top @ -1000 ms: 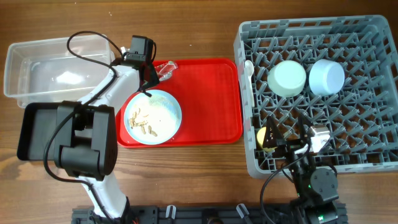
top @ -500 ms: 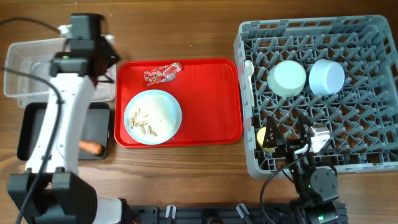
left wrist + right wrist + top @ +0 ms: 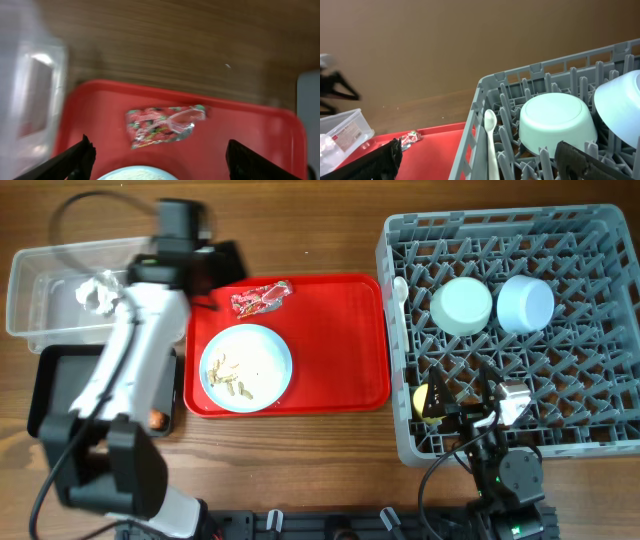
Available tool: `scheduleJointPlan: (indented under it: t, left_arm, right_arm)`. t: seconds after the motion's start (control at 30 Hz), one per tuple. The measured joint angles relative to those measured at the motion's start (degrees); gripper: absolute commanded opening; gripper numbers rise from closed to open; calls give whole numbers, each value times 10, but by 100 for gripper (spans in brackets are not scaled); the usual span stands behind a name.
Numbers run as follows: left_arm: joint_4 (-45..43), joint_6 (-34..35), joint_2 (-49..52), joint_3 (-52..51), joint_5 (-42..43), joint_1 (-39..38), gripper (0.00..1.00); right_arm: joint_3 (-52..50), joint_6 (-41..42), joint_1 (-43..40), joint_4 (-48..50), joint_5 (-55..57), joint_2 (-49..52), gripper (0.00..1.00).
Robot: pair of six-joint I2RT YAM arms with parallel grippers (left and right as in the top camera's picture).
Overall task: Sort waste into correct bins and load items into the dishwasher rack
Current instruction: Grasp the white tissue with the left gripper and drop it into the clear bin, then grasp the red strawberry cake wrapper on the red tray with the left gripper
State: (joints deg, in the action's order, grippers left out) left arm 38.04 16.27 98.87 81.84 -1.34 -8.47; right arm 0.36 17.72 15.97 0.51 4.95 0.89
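Observation:
A crumpled white tissue (image 3: pixel 100 292) lies in the clear tub (image 3: pixel 20 300). An orange sausage piece (image 3: pixel 155 419) rests in the black tray (image 3: pixel 50 395). The red foil wrapper (image 3: pixel 260 298) (image 3: pixel 162 125) sits on the red tray (image 3: pixel 340 350), above the pale-blue plate (image 3: pixel 246 367) with beige scraps. My left gripper (image 3: pixel 222 272) (image 3: pixel 160 165) hangs open and empty just left of the wrapper. Two bowls (image 3: pixel 462 305) (image 3: pixel 526 303), a white spoon (image 3: pixel 400 288) (image 3: pixel 491 145) and a yellow cup (image 3: pixel 428 402) are in the grey rack (image 3: pixel 560 410). My right gripper (image 3: pixel 463 392) (image 3: pixel 485 165) stands open over the rack's front.
The left arm (image 3: pixel 130 370) stretches across the black tray and the tub's right end. The rack's pegs stand close round the right gripper. Bare wood (image 3: pixel 320 240) runs along the back behind the red tray.
The left gripper went from the red tray to over the clear tub, opened, and swung back right toward the wrapper. The tissue now lies in the tub. The right arm has not moved.

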Motion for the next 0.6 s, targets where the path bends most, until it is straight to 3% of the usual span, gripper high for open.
scheduleJointPlan:
  t: [0.1, 0.3, 0.57, 0.6]
  left_arm:
    - [-43, -48, 58, 0, -36, -52, 77]
    - [-86, -118, 192, -1, -63, -55, 70]
    - [-82, -135, 217, -1, -49, -55, 52]
    - [-80, -137, 219, 2, -48, -55, 46]
  right_arm:
    - [0, 0, 0, 0, 0, 0, 100]
    - [0, 0, 0, 0, 0, 0, 100]
    - [0, 0, 0, 0, 0, 0, 100]
    - [0, 0, 0, 0, 0, 0, 100]
